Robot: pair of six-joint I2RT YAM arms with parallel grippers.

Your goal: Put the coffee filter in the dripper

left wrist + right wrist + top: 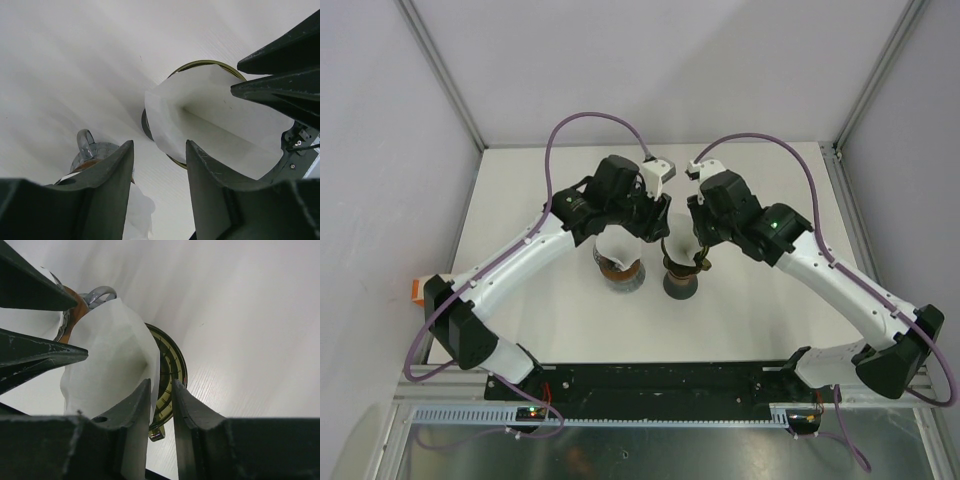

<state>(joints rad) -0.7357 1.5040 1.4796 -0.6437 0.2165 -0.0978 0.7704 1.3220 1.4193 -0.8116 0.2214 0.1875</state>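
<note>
At the centre of the table (pixel 770 310), both arms reach forward and bend inward, their wrists meeting nearly head to head above the dripper (pixel 680 280) and a glass server (pixel 620 272) just to its left. The left gripper (pixel 655 235) points down and toward the right arm; the right gripper (pixel 698 245) points down and toward the left arm.

The top view shows most of the paper between the grippers. The left wrist view shows the left gripper (pixel 160 147) with its fingers set wide apart and nothing between them. Beyond them the coffee filter (pixel 200 105) stands as an opened white cone inside the olive rim of the dripper (pixel 205 62), the right arm's dark fingers closing on its far edge. The server (pixel 92 152), with its curved handle, sits to the lower left.

The right wrist view shows the right gripper (pixel 161 385) narrowed to a slit, with the edge of the filter (pixel 110 355) running into that slit just above the ribbed dripper wall (pixel 172 365). The left arm's spread fingers enter from the left of this view. The server's handle (pixel 100 292) is visible behind the paper.
</note>
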